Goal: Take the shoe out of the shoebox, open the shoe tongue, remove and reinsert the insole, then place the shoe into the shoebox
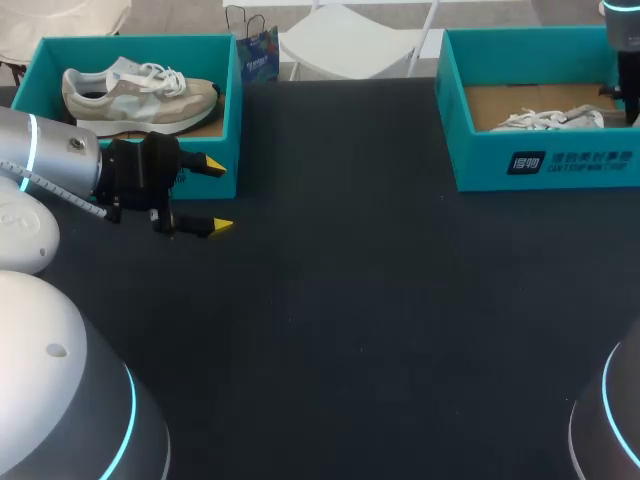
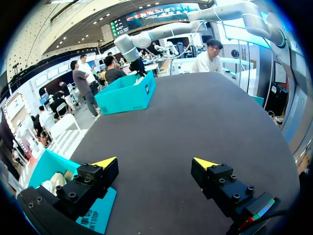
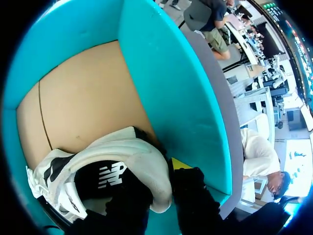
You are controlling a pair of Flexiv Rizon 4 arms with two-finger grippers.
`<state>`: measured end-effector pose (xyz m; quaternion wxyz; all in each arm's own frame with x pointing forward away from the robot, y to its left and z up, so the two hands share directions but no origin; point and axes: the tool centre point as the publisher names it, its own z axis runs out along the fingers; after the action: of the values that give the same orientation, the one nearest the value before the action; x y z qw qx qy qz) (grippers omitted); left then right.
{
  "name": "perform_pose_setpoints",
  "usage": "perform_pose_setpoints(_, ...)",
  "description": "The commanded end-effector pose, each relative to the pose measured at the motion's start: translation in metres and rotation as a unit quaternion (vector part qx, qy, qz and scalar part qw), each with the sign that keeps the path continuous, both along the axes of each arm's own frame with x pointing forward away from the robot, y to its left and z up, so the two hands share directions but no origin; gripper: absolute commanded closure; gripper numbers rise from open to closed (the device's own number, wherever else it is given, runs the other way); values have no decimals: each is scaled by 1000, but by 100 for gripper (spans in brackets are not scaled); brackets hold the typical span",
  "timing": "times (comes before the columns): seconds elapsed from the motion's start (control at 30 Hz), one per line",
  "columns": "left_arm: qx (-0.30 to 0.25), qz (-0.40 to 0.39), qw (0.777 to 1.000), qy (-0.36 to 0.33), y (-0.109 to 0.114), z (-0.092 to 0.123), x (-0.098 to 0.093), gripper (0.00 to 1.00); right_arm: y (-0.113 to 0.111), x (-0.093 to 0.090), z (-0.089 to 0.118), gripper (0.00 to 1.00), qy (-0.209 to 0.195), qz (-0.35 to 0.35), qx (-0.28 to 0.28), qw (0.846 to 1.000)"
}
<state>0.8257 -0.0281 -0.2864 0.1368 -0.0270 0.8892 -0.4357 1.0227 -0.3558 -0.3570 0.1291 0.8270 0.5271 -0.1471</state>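
A teal shoebox (image 1: 540,160) stands at the far right of the table, with a white shoe (image 1: 550,120) lying on its cardboard floor. My right arm (image 1: 625,50) drops into that box from the right corner. In the right wrist view the shoe (image 3: 117,161) lies against the teal wall (image 3: 166,73). My right gripper (image 3: 159,181) is shut on its heel collar, one finger inside the shoe and the yellow-tipped one outside. My left gripper (image 1: 218,196) hangs open over the table with nothing between its fingers (image 2: 105,162).
A second teal shoebox (image 1: 40,70) at the far left holds a grey-and-white sneaker (image 1: 140,92); my left gripper is just in front of its right corner. Dark tabletop (image 1: 350,300) stretches between the two boxes.
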Motion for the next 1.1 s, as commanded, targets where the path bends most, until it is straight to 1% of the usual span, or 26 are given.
perform_pose_setpoints(0.03, 2, 0, 1000, 0, 0, 0, 0, 0, 2, -2, -6, 84, 0, 2, 1, 1000)
perform_pose_setpoints(0.07, 2, 0, 1000, 0, 0, 0, 0, 0, 2, -2, -7, 83, 1, 3, 0, 1000)
perform_pose_setpoints(0.13, 2, 0, 1000, 0, 0, 0, 0, 0, 2, -2, -7, 79, 0, 3, -1, 1000)
perform_pose_setpoints(0.17, 2, 0, 1000, 0, 0, 0, 0, 0, 2, -2, -7, 71, -4, 1, -2, 1000)
perform_pose_setpoints(0.2, 2, 0, 1000, 0, 0, 0, 0, 0, 2, -3, -6, 69, -4, 0, -3, 1000)
perform_pose_setpoints(0.27, 2, 0, 1000, 0, 0, 0, 0, 0, 1, -3, -4, 58, -9, -4, -5, 1000)
perform_pose_setpoints(0.5, 2, 0, 1000, 0, 0, 0, 0, 0, -1, -4, 1, 56, -22, -10, -10, 1000)
perform_pose_setpoints(0.63, 2, 0, 1000, 0, 0, 0, 0, 0, 2, -4, 14, 51, -35, -6, -7, 999)
perform_pose_setpoints(0.67, 2, 0, 1000, 0, 0, 0, 0, 0, 3, -5, 18, 47, -41, -6, -7, 999)
perform_pose_setpoints(0.7, 2, 0, 1000, 0, 0, 0, 0, 0, 3, -5, 18, 47, -41, -6, -7, 999)
perform_pose_setpoints(0.73, 2, 0, 1000, 0, 0, 0, 0, 0, 5, -5, 23, 38, -43, -5, -1, 999)
perform_pose_setpoints(0.77, 2, 0, 1000, 0, 0, 0, 0, 0, 6, -6, 26, 40, -48, -3, -4, 999)
perform_pose_setpoints(0.93, 2, 0, 1000, 0, 0, 0, 0, 0, 12, -8, 45, 39, -67, 4, 1, 998)
perform_pose_setpoints(1.0, 2, 0, 1000, 0, 0, 0, 0, 0, 15, -11, 55, 34, -77, 7, 2, 997)
perform_pose_setpoints(1.07, 2, 0, 1000, 0, 0, 0, 0, 0, 19, -16, 68, 34, -87, 8, 7, 996)
perform_pose_setpoints(1.1, 2, 0, 1000, 0, 0, 0, 0, 0, 22, -19, 74, 37, -94, 9, 10, 996)
